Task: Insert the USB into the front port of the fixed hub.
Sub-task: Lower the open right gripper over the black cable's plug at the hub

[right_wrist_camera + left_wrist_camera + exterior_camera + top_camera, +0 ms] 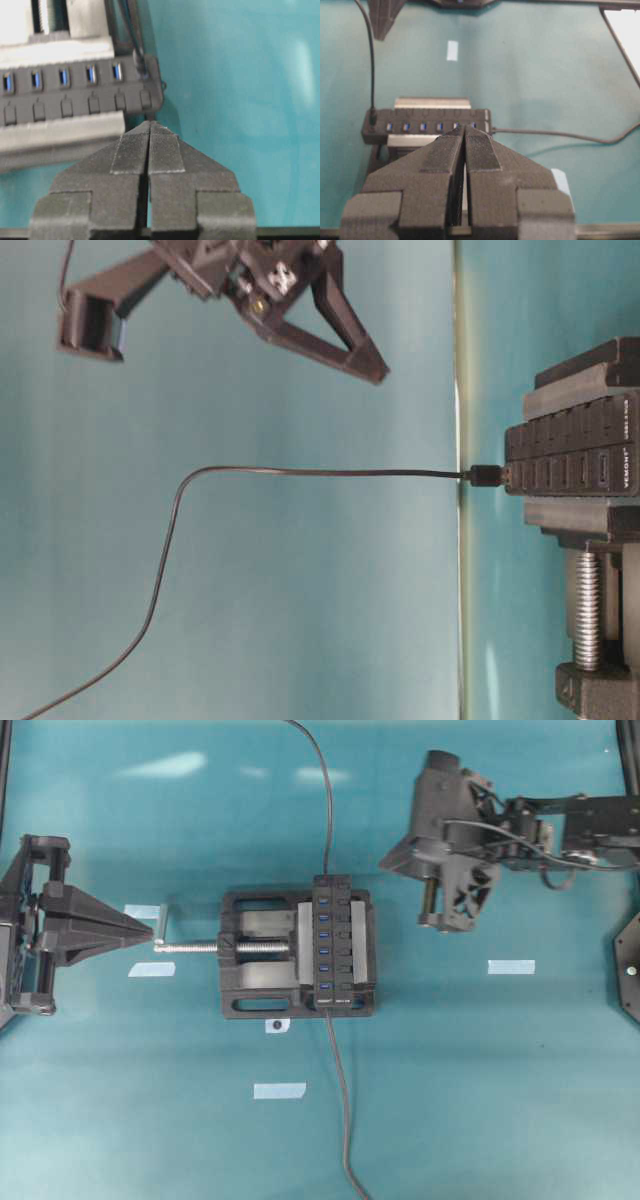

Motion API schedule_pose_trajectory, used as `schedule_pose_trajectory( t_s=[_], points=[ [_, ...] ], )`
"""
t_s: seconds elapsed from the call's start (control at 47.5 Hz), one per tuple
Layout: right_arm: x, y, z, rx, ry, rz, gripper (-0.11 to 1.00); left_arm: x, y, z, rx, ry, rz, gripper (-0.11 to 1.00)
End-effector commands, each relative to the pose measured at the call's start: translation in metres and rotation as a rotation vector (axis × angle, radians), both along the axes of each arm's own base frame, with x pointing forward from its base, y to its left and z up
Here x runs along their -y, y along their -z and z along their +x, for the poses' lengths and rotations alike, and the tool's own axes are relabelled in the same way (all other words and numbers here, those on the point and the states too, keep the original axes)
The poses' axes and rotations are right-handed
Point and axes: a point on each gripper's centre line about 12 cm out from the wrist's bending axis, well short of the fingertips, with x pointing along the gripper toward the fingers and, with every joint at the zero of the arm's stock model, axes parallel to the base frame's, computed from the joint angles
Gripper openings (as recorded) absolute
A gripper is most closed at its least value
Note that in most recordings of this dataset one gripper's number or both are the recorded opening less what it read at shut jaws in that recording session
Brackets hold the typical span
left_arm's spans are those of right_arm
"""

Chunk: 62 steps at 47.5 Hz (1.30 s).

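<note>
The USB (pixel 487 476) is sitting plugged into the front end of the fixed hub (pixel 331 942); both the right gripper (pixel 150 123) and left gripper (pixel 464 131) are pinched empty away from the hub; nudging the cable (pixel 300 471) risks unseating it

Left arm idle, right arm moving above the worktop, both pincers closed and empty.

The left pincer (pixel 150 925) sits at the left edge of the overhead view, arm extended level, fingers tapered to a point facing the centre; in the left wrist view its ribbed fingertips (pixel 442 155) press flat together with no gap. The right pincer (pixel 375 370) hangs raised in the upper right of the overhead view, wrist angled downward and toward the centre; in the right wrist view its fingertips (pixel 165 152) meet along a single closed seam, nothing gripped between them.
</note>
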Motion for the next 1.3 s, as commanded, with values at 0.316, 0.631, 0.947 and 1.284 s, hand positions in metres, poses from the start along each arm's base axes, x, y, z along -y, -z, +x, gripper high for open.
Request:
schedule_pose_trajectory(
  t_s=[0.316, 0.631, 0.947, 1.284],
  points=[
    [0.007, -0.001, 0.025, -0.045, -0.003, -0.003, -0.02, 0.000, -0.006, 0.002, 0.017, 0.002, 0.003, 0.00],
    [0.009, 0.000, 0.031, -0.043, -0.003, -0.002, -0.02, 0.000, -0.006, 0.002, 0.017, 0.002, 0.001, 0.00],
    [0.003, 0.001, 0.036, -0.039, -0.020, -0.003, -0.02, 0.000, -0.005, 0.002, 0.014, 0.002, 0.001, 0.00],
    [0.000, -0.002, 0.042, -0.051, -0.026, 0.004, 0.20, 0.000, -0.006, 0.002, 0.014, 0.002, 0.000, 0.00]
  ],
)
